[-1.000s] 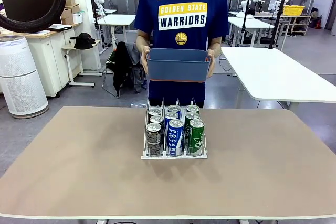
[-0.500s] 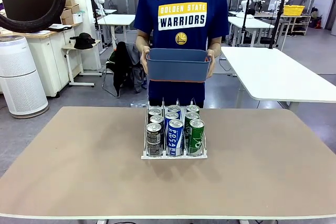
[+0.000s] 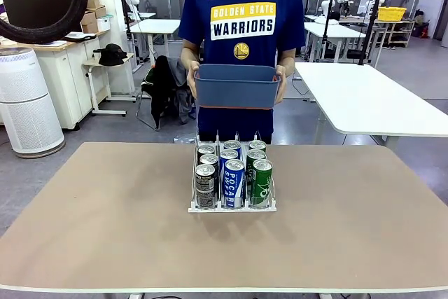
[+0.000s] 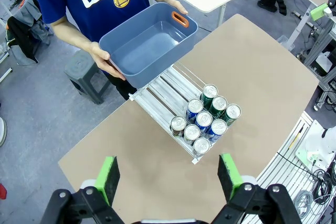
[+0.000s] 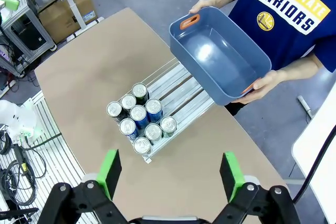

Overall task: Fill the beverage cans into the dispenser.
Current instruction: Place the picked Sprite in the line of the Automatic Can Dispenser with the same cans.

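I see both jaws spread wide, left gripper (image 4: 168,174) and right gripper (image 5: 170,174) high above table (image 3: 105,229); nine beverage cans (image 3: 233,173) fill dispenser (image 3: 232,207) near far edge; person holds bin (image 3: 237,87).

The dispenser (image 3: 232,206) sat on the desk (image 3: 105,229) at its middle, toward the far side, its front lip facing the robot. Nine beverage cans (image 3: 233,181) stood upright in it, three to a lane, packed against the front lip, one behind another; the rear stretch of each lane lay bare. Behind the desk stood a person, both hands gripping a bin (image 3: 237,87) held in the air above and behind the dispenser's back end. The left claw (image 4: 167,174) and the right claw (image 5: 170,171) hung high over the desk, well apart from the cans, jaws spread wide
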Robot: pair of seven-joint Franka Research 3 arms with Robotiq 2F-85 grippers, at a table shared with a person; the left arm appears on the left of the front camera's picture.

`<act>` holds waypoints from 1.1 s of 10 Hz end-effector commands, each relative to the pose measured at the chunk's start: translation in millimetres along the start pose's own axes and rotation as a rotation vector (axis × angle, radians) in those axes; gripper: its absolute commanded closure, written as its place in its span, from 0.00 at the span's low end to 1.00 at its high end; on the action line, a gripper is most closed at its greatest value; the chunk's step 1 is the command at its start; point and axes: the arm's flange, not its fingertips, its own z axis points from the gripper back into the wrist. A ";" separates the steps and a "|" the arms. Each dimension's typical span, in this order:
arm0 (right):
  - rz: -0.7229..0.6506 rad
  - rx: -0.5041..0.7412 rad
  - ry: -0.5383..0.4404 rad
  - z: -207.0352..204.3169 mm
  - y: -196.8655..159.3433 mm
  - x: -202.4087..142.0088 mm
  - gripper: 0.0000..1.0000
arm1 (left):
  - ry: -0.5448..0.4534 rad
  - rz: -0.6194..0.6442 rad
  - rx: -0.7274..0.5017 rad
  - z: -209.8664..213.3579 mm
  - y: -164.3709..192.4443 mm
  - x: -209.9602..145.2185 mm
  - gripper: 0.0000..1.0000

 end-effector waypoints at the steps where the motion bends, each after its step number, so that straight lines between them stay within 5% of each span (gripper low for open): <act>1: 0.000 0.001 -0.001 0.3 -0.1 -0.1 0.00 | 0.003 -0.009 0.001 0.6 1.2 -2.5 0.00; 11: 0.000 0.001 -0.001 0.3 -0.1 -0.1 0.00 | 0.003 -0.009 0.001 0.6 1.2 -2.5 0.00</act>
